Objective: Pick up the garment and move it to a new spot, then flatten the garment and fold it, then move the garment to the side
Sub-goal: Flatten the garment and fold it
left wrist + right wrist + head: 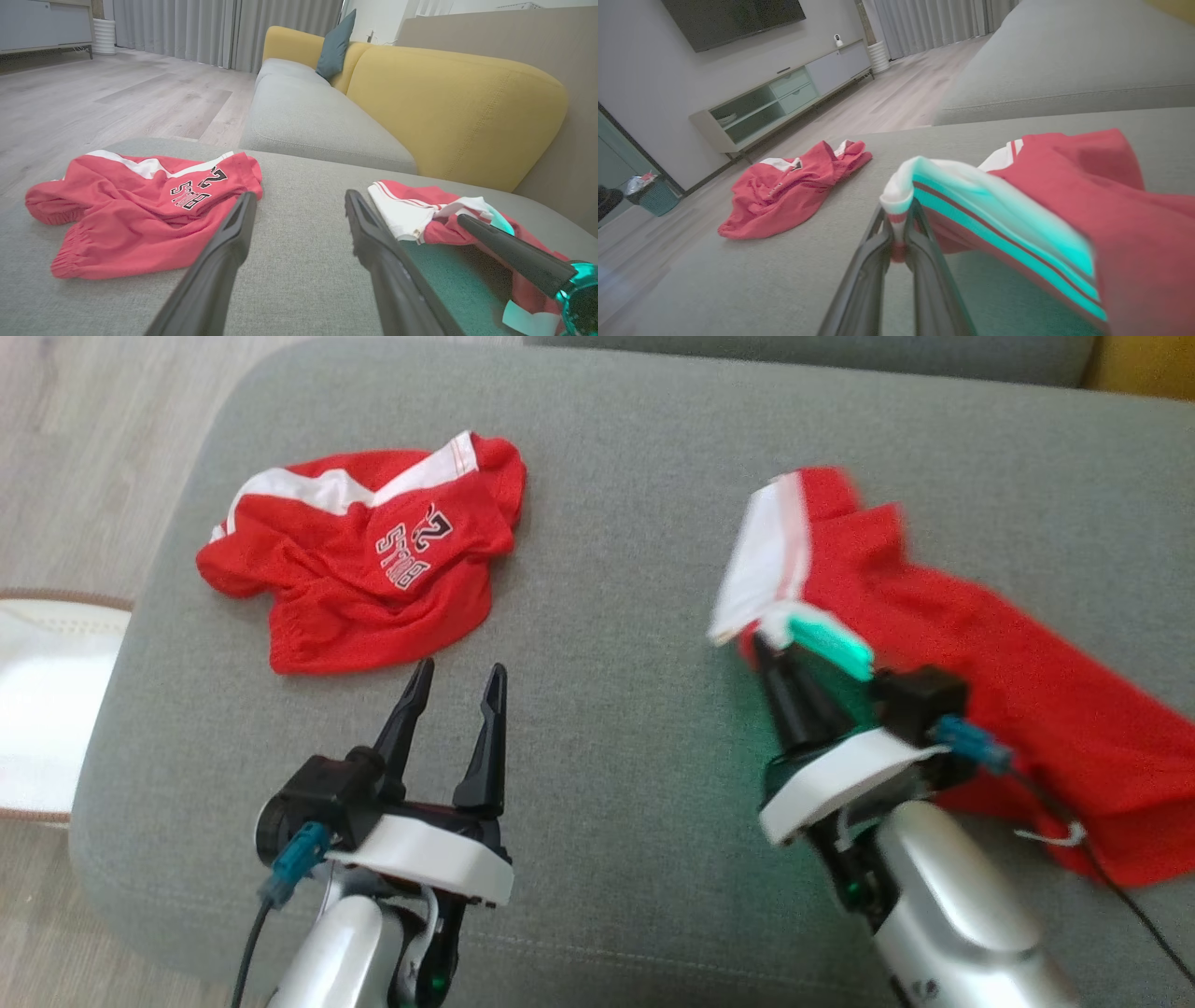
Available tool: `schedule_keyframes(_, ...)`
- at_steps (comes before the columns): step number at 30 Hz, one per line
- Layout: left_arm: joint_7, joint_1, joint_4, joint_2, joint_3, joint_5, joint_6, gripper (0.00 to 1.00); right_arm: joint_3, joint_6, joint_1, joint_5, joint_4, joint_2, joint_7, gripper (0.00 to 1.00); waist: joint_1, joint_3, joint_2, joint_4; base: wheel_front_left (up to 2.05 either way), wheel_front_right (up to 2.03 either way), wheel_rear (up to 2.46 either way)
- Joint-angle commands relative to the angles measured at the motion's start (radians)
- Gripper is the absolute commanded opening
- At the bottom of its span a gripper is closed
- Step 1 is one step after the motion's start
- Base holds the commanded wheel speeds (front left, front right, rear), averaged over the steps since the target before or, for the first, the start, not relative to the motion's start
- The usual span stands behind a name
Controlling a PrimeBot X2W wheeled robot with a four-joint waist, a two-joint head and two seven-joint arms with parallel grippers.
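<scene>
A: While the right gripper (899, 218) is clenching, what is it grasping?

B: Its jaws are squeezing the white-banded hem of the red garment (1087, 186). The rest of the cloth is trailing off to the right of the fingers, lying on the grey cushion (607, 551).

A: And the left gripper (460, 670)?

B: Its jaws are standing spread, gripping nothing, hovering over the same cushion. A lettered red bundle (364, 569) is lying just beyond its fingertips, slightly left, well apart from the garment.
</scene>
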State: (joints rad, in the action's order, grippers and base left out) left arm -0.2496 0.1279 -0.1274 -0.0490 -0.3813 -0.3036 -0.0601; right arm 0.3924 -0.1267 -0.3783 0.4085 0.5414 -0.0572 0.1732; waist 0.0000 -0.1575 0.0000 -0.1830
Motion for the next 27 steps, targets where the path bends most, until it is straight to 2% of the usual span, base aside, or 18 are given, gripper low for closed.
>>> schedule_keyframes(1, -0.012, 0.022, 0.029, -0.001, 0.031, -0.004, -0.004, 1.00, 0.046, -0.004, -0.004, 0.013, -0.046, 0.007, -0.008, 0.00, 0.0000, 0.014, 0.0000, 0.004, 0.00, 0.00, 0.00)
schedule_keyframes(5, -0.012, 0.009, 0.028, -0.001, 0.035, -0.005, -0.005, 1.00, 0.127, -0.004, 0.035, 0.061, -0.074, 0.007, -0.043, 0.00, 0.0000, 0.036, 0.0000, 0.006, 0.00, 0.00, 0.00)
schedule_keyframes(6, -0.012, 0.005, 0.028, -0.001, 0.037, -0.004, -0.005, 1.00, 0.139, -0.004, 0.041, 0.051, -0.066, 0.007, -0.052, 0.22, 0.0000, 0.041, 0.0000, 0.007, 0.00, 0.00, 0.00)
schedule_keyframes(7, -0.012, 0.000, 0.027, -0.001, 0.039, -0.004, -0.005, 1.00, 0.145, -0.004, 0.044, 0.024, -0.053, 0.007, -0.053, 1.00, 0.0000, 0.045, 0.0000, 0.007, 0.00, 0.00, 0.00)
schedule_keyframes(12, -0.012, -0.016, 0.025, -0.001, 0.048, -0.001, -0.007, 1.00, 0.153, -0.004, 0.055, -0.038, -0.023, 0.007, -0.052, 1.00, 0.0000, 0.062, 0.0000, 0.019, 0.00, 0.00, 0.00)
schedule_keyframes(17, -0.012, -0.029, 0.031, -0.001, 0.064, 0.000, -0.008, 1.00, 0.093, -0.004, 0.062, -0.110, -0.018, 0.004, -0.047, 1.00, 0.0000, 0.081, 0.0000, 0.048, 0.00, 0.00, 0.00)
schedule_keyframes(23, -0.012, -0.038, 0.042, -0.001, 0.076, -0.003, -0.010, 1.00, 0.005, -0.004, 0.117, -0.176, -0.093, -0.031, -0.027, 1.00, 0.0000, 0.108, 0.0000, 0.088, 0.00, 0.00, 0.00)
schedule_keyframes(27, -0.012, -0.037, 0.057, -0.001, 0.078, -0.006, -0.014, 1.00, -0.088, -0.004, 0.178, -0.227, -0.183, -0.052, 0.012, 1.00, 0.0000, 0.108, 0.0000, 0.109, 0.00, 0.00, 0.00)
